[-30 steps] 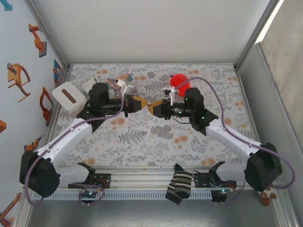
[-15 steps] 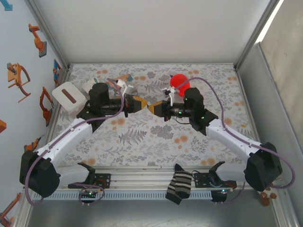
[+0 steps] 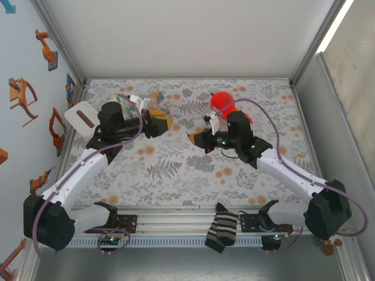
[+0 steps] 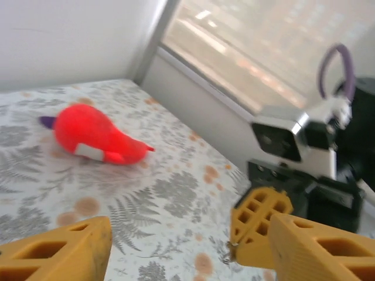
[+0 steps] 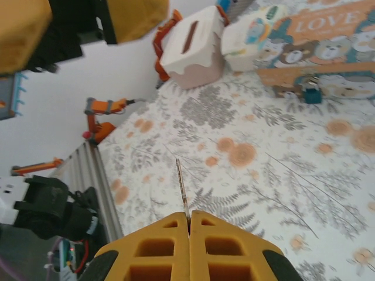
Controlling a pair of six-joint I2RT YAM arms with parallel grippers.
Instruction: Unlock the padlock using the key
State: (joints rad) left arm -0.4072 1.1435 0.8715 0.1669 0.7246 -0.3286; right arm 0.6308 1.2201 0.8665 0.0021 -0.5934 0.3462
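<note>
Right gripper (image 5: 188,218) is pinched on the key (image 5: 181,187), but the padlock (image 5: 310,93) sits off the blade's line, against the LOVE tin (image 5: 328,52) toward the table's (image 5: 246,193) far-left corner -- left gripper (image 4: 176,240), jaws wide, looks nearer.

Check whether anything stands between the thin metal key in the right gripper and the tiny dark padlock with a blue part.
Nothing visible does. Just bare floral tablecloth lies between the thin metal key pinched in the right gripper and the tiny dark-and-blue padlock; the open left gripper sits off that line.
</note>
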